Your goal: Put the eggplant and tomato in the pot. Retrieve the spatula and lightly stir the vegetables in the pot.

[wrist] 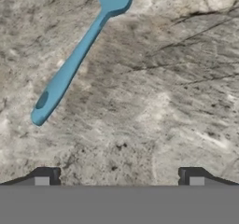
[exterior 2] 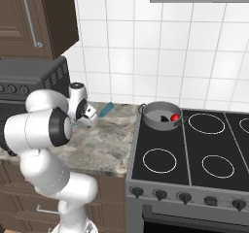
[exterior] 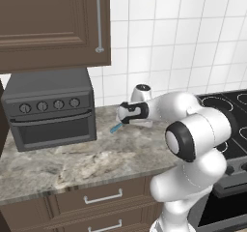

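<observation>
Below, my hand (wrist: 119,175) hangs released, holding nothing, over the table (wrist: 154,106). Beyond its fingertips lies the spatula (wrist: 74,62). Well apart, the tomato (exterior 2: 174,117) sits inside the pot (exterior 2: 160,121).

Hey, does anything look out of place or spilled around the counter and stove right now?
Nothing stands out. The spatula lies flat on the counter, nothing spilled, and the pot sits upright on the stove's back burner with the tomato inside.

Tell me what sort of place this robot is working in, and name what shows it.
A home-style kitchen, rendered rather than real. A black stove with ring burners carries a pot, a toaster oven sits on the stone counter under a brown wall cabinet, and white tiles line the wall.
</observation>
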{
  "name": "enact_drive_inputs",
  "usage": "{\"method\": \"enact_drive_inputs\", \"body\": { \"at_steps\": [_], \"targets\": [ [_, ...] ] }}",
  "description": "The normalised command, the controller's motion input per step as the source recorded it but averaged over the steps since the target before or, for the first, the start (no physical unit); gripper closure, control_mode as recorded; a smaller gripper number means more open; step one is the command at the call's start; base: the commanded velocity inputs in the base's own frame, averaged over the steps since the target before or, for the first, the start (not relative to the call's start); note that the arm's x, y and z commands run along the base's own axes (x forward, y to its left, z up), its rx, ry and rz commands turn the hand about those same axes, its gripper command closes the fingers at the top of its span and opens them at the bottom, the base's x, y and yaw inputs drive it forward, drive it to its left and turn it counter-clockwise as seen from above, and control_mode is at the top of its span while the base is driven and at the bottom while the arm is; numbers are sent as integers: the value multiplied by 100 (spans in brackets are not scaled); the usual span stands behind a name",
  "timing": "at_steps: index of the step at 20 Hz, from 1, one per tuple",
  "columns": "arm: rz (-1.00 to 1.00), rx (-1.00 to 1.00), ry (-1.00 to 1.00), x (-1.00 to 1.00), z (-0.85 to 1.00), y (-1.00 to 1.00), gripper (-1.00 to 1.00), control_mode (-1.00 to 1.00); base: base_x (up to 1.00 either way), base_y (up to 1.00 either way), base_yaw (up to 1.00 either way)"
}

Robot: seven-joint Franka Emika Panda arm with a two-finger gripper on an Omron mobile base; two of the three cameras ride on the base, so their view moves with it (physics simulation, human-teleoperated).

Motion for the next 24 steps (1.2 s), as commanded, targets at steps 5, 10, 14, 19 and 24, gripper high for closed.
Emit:
{"method": "enact_drive_inputs", "body": {
  "at_steps": [5,10,14,19,24],
  "targets": [
    [-4,0,0,22,-8,16,-100,-100,0,0,0],
    [-4,1,0,21,0,14,-100,-100,0,0,0],
    [-4,2,0,9,-6,11,-100,-100,0,0,0],
    [-3,1,1,1,-33,6,-100,-100,0,0,0],
    [-1,0,1,2,-29,8,-100,-100,0,0,0]
  ]
}}
